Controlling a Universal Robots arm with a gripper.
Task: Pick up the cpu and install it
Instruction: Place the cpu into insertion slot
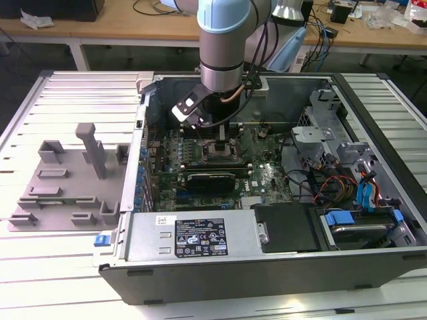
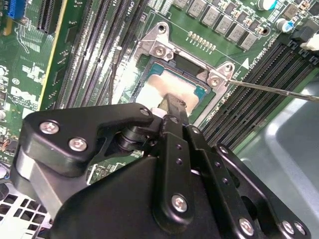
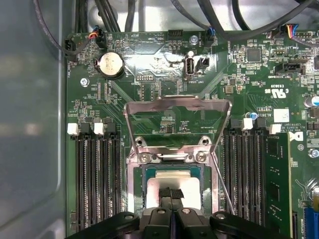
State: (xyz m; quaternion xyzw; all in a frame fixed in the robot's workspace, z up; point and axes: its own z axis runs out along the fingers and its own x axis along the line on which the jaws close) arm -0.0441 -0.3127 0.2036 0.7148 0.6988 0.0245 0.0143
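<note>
One tool (image 3: 172, 193), fully closed, tip on cpu (image 3: 152, 191).

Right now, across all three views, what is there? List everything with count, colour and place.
computer case: one, dark grey, open, lying on the table
table: one, pale grey, slatted, under everything
fixture: one, grey plastic, on the table at the exterior view's left of the case
motherboard: one, green, inside the case
cpu: one, silver-white, sitting in the socket on the motherboard
load plate: one, silver metal, swung up open beside the cpu
coin battery: one, silver, on the motherboard
memory slots: several, black, flanking the socket
arm: one, grey and light blue, reaching down into the case
jaws: black, closed together, tips over the cpu's middle
</note>
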